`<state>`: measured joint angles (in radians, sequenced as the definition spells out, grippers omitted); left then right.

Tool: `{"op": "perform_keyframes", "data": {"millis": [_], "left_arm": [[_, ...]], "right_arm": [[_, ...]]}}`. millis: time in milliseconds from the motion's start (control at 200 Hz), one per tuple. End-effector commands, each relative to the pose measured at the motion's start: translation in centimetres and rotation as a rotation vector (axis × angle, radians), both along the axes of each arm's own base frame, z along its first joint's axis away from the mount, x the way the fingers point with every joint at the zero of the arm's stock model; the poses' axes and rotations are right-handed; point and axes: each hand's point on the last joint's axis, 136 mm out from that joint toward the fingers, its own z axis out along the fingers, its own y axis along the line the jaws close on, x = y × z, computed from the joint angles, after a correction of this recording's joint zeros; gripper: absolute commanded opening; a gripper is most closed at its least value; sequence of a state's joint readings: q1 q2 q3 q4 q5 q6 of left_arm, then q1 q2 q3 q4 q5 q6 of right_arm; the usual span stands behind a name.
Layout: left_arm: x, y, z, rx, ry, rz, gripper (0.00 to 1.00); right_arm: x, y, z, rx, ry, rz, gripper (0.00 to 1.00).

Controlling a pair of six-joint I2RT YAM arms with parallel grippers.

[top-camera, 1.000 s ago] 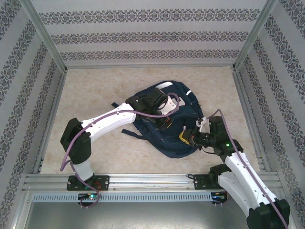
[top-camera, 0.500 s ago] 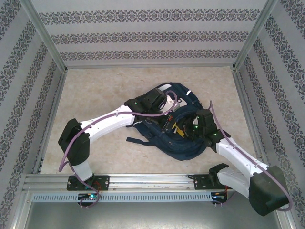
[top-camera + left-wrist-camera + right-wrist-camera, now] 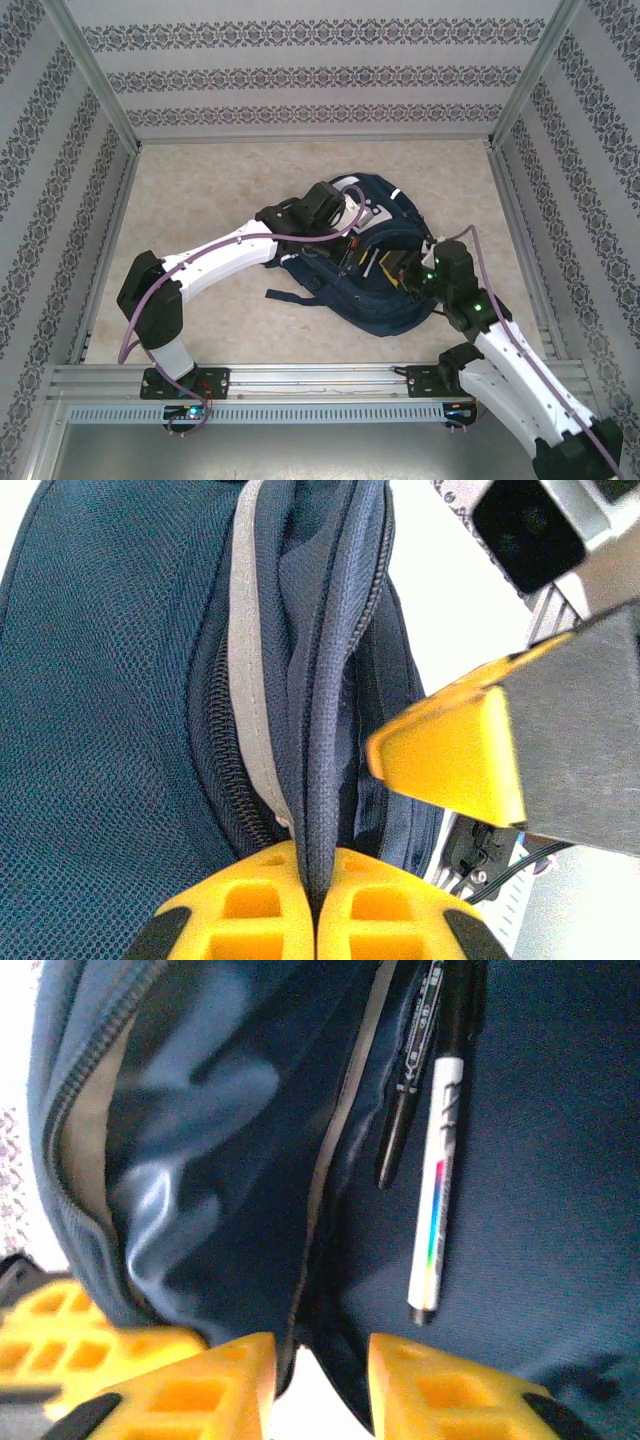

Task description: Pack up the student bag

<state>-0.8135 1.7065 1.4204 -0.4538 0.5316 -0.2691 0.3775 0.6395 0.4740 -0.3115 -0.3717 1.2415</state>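
Note:
The student bag (image 3: 382,305), dark navy, lies on the table's middle with its main zip gaping. My left gripper (image 3: 352,226) holds the upper lip of the opening; in the left wrist view its yellow fingers (image 3: 317,905) are shut on the bag's zip edge (image 3: 320,730). My right gripper (image 3: 405,268) sits at the opening's right side. Its jaws (image 3: 320,1375) stand apart, with a loose fold of the bag's lining between them. Just ahead, a white marker (image 3: 438,1190) and a black pen (image 3: 408,1080) lie on the fabric inside the bag (image 3: 200,1160).
The right gripper's yellow finger (image 3: 450,755) hangs close beside the held zip edge. A bag strap (image 3: 290,293) trails left onto the beige table (image 3: 200,200). Patterned walls and metal rails (image 3: 300,380) box in the table.
My right gripper opened at the bag's opening and moved slightly toward the bag's far side. The bag shifted a little. The left gripper kept its hold on the zip edge.

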Motion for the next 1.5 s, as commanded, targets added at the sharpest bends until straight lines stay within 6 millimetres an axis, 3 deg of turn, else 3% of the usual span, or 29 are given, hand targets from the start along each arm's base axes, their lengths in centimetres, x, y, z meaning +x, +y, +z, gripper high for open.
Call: {"op": "perform_keyframes", "data": {"millis": [0,130,200,290,495,720,884,1114,1189,1284,1494], "left_arm": [[-0.5,-1.7,3.2,-0.124,-0.042,-0.043,0.0],[-1.2,-2.2,2.9,-0.153,0.007,-0.075,0.0],[-1.4,-2.2,2.6,-0.149,0.017,-0.079,0.0],[-1.5,-2.1,2.6,-0.143,0.018,-0.088,0.0],[-1.7,-2.1,3.4,-0.158,0.004,-0.094,0.0],[-2.0,-2.0,2.9,-0.169,0.01,-0.102,0.0],[-2.1,-1.8,2.2,-0.156,0.024,-0.101,0.0],[-1.1,-0.2,1.9,-0.145,0.004,-0.055,0.06],[-0.8,0.5,1.4,-0.143,0.007,-0.034,0.19],[-0.6,1.3,0.6,-0.127,0.015,-0.027,0.29],[0.3,4.3,-1.2,-0.001,-0.007,0.021,0.36]], "right_arm": [[-1.9,-0.7,-3.2,-0.048,0.082,0.015,0.21],[-1.9,-0.7,-4.2,-0.097,0.127,0.027,0.15],[-1.3,0.0,-4.3,-0.114,0.135,0.05,0.05],[-0.3,0.7,-4.6,-0.148,0.132,0.053,0.0],[2.3,2.3,-5.6,-0.162,0.142,0.044,0.0],[5.2,6.2,-3.2,-0.072,0.077,0.096,0.0],[6.1,5.2,-2.9,-0.07,0.054,0.009,0.0],[3.8,3.2,-3.2,-0.163,0.064,0.036,0.19],[2.4,2.1,-3.0,-0.22,0.059,0.059,0.26],[0.4,0.6,-2.9,-0.317,0.058,0.112,0.32],[-3.3,-2.2,-3.1,-0.498,0.109,0.207,0.33]]}}
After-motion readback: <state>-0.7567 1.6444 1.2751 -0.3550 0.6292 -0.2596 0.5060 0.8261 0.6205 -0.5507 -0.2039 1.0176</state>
